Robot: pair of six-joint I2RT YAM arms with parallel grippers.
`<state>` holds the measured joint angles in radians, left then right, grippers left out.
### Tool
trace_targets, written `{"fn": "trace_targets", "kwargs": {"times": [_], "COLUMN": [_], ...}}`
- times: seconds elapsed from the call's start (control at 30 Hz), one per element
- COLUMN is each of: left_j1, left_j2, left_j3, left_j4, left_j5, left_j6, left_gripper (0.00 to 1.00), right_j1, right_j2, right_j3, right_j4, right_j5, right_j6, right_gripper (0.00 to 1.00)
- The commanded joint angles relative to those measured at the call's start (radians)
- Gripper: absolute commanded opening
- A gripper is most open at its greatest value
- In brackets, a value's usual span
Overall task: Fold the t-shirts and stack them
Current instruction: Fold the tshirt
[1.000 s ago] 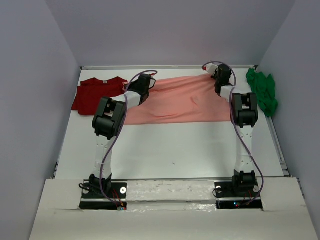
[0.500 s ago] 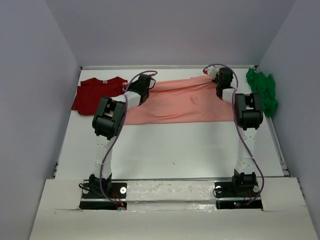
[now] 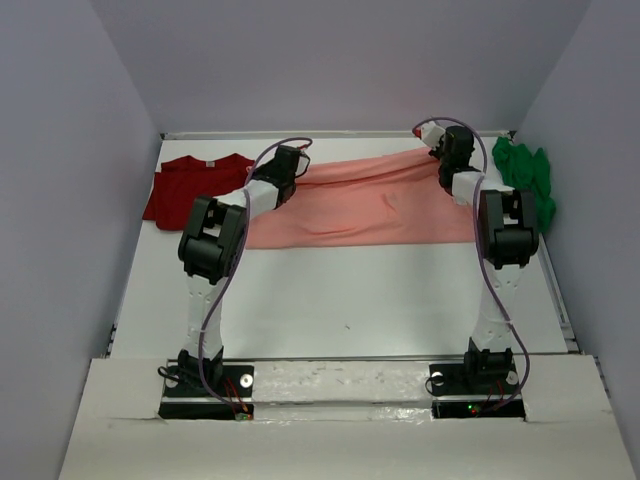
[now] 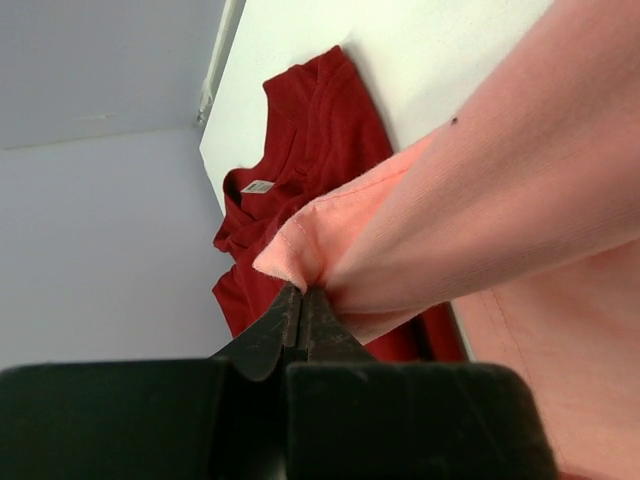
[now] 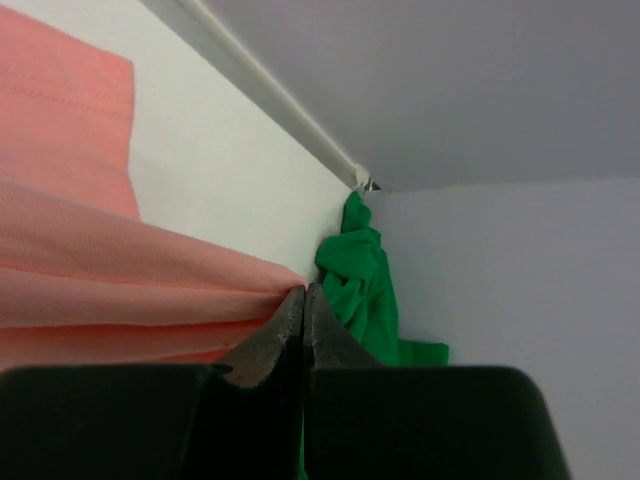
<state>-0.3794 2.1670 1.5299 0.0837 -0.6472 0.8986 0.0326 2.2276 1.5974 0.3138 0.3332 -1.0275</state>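
The left gripper (image 4: 303,290) and right gripper (image 5: 304,288) each pinch the far edge of the salmon-pink t-shirt (image 3: 360,205), at 12 o'clock. The dark red t-shirt (image 3: 190,185), at 10 o'clock, seems partly covered by it. The right arm (image 3: 500,225) hides part of the green t-shirt (image 3: 530,180), at 2 o'clock.

spread shirt (image 3: 350,205) between labelled shirt (image 3: 190,185), crumpled shirt (image 3: 527,180)

Left arm (image 3: 200,300) and right arm (image 3: 488,300): white links, black joints, purple cables (image 3: 203,335).

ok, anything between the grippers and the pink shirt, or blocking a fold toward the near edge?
Nothing visible. Left gripper and right gripper are both shut on the salmon-pink shirt. Dark red shirt and green shirt lie off to its sides.
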Motion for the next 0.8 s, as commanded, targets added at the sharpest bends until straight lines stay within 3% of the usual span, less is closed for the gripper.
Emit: {"fn": "trace_targets", "kwargs": {"times": [0.0,0.53,0.77], "left_j1": [0.007,0.007,0.007], "left_j2": [-0.085,-0.065,-0.053], "left_j3": [-0.027,-0.040,-0.036], "left_j4": [-0.045,-0.082,-0.125], "left_j5": [0.000,0.008,0.014], "left_j6": [-0.024,-0.036,-0.033], "left_gripper": [0.00,0.00,0.00], "right_j1": [-0.011,-0.011,-0.011], "right_j2": [-0.074,-0.086,-0.094], "right_j3": [-0.031,-0.059,-0.019], "right_j4": [-0.051,-0.199,-0.387], "right_j5": [0.009,0.001,-0.052], "right_j6": [0.036,0.099,0.184], "right_gripper": [0.00,0.00,0.00]}}
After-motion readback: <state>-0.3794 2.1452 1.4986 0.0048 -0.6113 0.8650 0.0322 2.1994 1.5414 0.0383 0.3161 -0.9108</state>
